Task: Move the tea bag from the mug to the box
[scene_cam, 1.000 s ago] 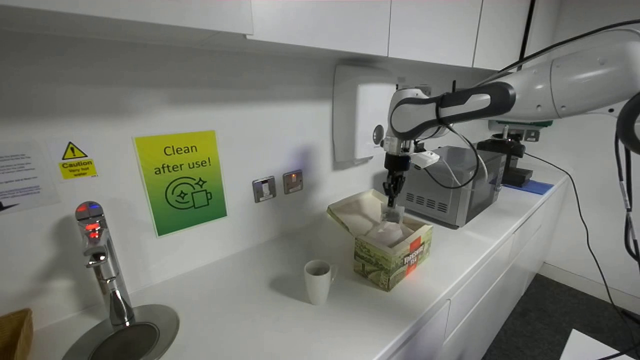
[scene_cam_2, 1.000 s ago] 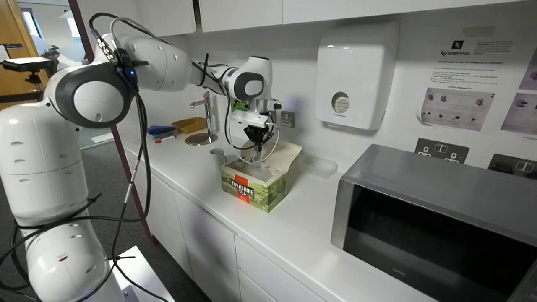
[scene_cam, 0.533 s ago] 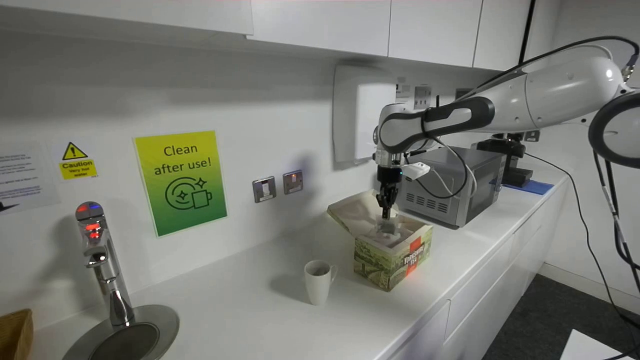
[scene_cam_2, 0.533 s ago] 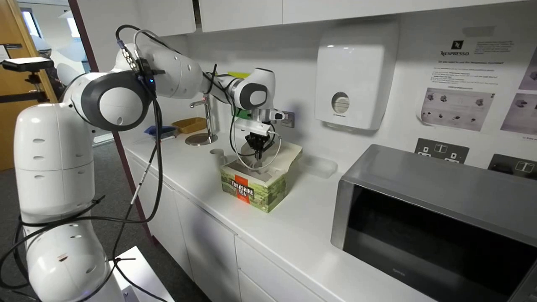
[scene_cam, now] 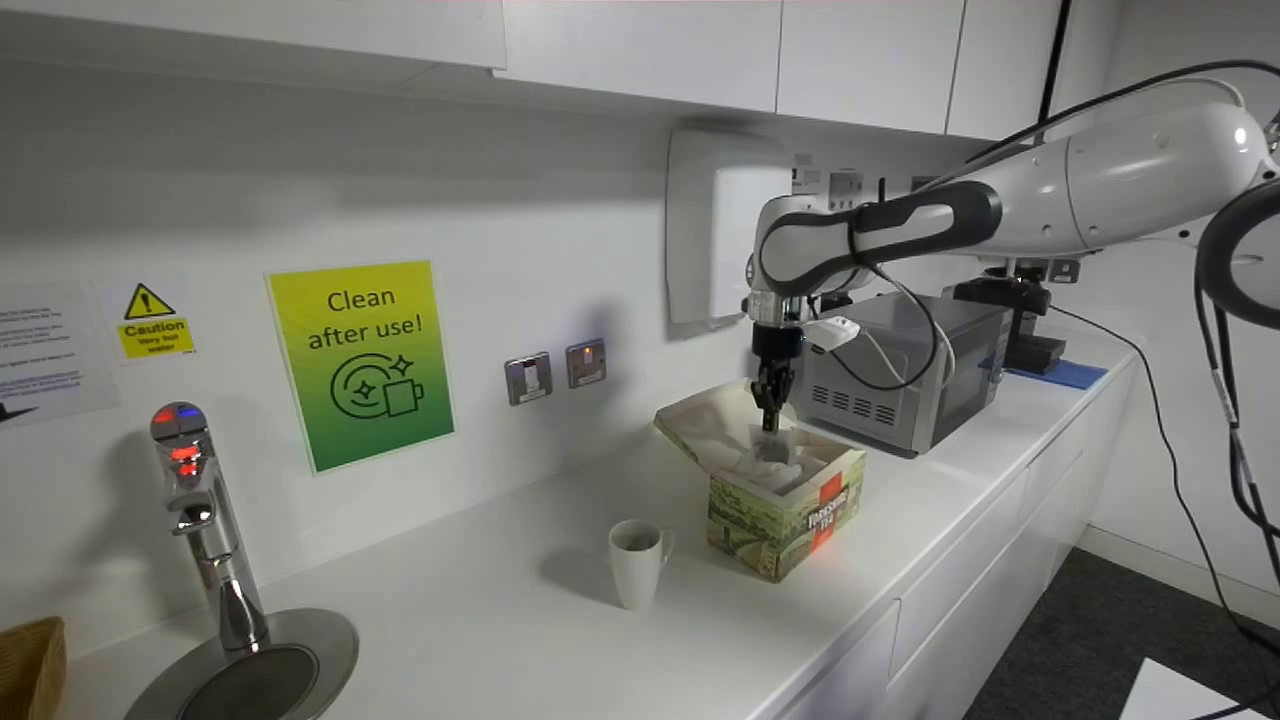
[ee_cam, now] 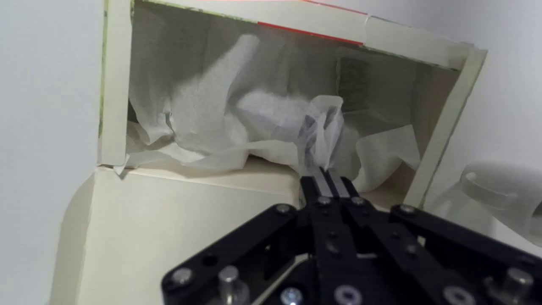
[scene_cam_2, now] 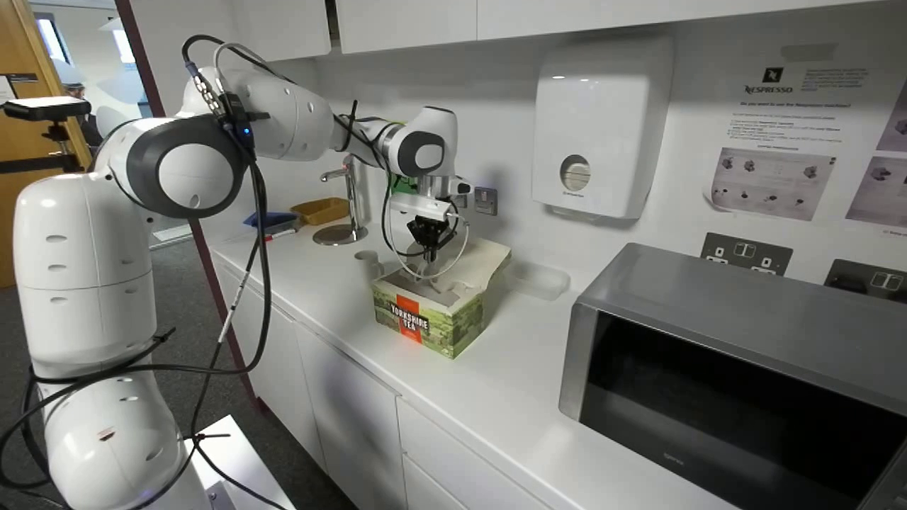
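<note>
The box (scene_cam: 785, 530) is the green printed tea carton, standing on the counter with its pale lid flap folded open. It also shows in an exterior view (scene_cam_2: 464, 333) and the wrist view (ee_cam: 115, 93). My gripper (ee_cam: 325, 171) points down at the box's opening, fingers closed on the top of a pale, crumpled tea bag (ee_cam: 324, 127). In an exterior view the tea bag (scene_cam: 772, 447) hangs from the gripper (scene_cam: 770, 426) at the opening, over white lining paper. Whether it touches the paper is unclear. The white mug (scene_cam: 636, 575) stands upright beside the box; its inside is dark.
Another flat tea bag (ee_cam: 355, 82) lies inside the box. The grey microwave (scene_cam_2: 708, 375) stands on the counter beside the box. A clear tray (scene_cam_2: 538, 280) lies by the wall behind the box. A towel dispenser (scene_cam: 735, 230) is on the wall. The tap (scene_cam: 215, 540) is beyond the mug.
My gripper went down with the tea bag toward the inside of the box, then rose slightly in the last half second. The mug and box have not moved.
</note>
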You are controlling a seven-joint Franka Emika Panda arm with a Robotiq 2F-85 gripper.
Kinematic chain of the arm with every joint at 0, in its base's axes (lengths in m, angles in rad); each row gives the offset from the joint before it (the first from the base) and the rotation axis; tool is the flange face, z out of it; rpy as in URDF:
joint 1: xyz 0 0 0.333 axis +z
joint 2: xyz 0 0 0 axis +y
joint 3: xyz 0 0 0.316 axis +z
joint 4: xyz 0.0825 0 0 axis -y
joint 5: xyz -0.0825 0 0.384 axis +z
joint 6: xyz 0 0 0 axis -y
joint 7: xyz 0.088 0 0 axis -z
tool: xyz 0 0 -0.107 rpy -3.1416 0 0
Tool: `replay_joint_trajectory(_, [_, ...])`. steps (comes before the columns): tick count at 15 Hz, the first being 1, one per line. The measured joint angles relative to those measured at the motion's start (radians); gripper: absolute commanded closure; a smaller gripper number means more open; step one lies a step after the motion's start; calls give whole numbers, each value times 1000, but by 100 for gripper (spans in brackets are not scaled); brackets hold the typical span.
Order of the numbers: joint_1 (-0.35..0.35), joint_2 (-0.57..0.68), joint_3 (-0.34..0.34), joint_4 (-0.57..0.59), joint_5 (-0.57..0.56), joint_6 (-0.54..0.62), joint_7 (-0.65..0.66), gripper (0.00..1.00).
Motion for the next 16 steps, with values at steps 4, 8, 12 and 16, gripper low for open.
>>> replay_joint_trajectory(4, [2,-47,17,-21,-1,-39,0,100])
replay_joint_trajectory(8, [-1,-67,14,-62,-1,-68,0,100])
replay_joint_trajectory(12, [-5,-76,0,-99,-1,-72,0,100])
replay_joint_trajectory(16, [-7,-77,-5,-102,-1,-72,0,100])
